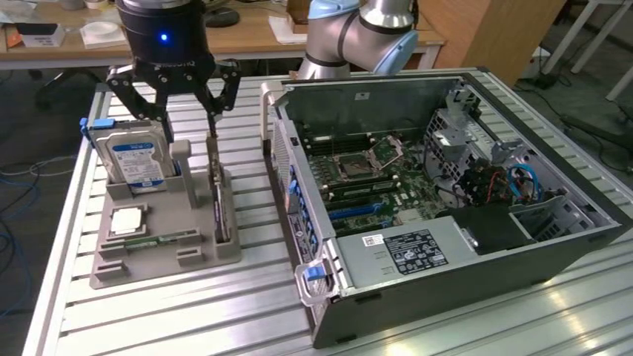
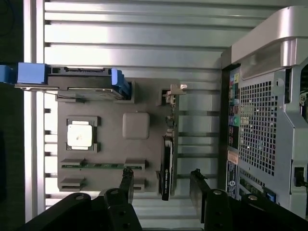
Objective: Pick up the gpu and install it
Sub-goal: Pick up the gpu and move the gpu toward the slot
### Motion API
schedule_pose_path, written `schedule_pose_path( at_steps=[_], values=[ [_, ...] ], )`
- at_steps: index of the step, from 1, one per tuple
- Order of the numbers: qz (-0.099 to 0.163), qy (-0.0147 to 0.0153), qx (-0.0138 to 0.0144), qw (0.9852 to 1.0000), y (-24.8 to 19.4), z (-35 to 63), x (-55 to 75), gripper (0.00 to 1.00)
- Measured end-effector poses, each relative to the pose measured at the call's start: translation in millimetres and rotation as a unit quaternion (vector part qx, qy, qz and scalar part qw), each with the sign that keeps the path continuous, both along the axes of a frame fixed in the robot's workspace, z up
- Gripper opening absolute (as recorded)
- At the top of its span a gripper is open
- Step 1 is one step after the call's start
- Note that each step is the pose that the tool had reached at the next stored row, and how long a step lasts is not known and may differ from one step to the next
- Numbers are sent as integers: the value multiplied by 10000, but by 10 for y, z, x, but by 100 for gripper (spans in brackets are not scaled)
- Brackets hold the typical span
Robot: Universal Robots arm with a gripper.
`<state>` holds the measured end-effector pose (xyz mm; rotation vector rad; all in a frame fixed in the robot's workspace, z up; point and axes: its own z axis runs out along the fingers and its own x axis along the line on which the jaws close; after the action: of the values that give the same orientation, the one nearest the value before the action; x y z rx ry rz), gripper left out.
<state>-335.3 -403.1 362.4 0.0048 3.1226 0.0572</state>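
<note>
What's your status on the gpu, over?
Gripper open, over the gpu, not gripped. Gpu on edge in grey holder. Hard drive in same holder, apart from gpu.

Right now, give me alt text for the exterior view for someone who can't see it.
A black robot claw hangs open above a thin green-and-black graphics card standing on edge in a grey holder, beside a blue-labelled silver hard drive. An open dark computer case lies at the exterior view's right.
</note>
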Motion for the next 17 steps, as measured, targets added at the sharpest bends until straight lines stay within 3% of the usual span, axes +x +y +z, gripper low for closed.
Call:
schedule_pose_path(
  at_steps=[8,17],
  values=[
    [-1,2,0,10000,-43,-145,0,59],
    [-1,1,1,10000,-176,-309,4,59]
  ],
)
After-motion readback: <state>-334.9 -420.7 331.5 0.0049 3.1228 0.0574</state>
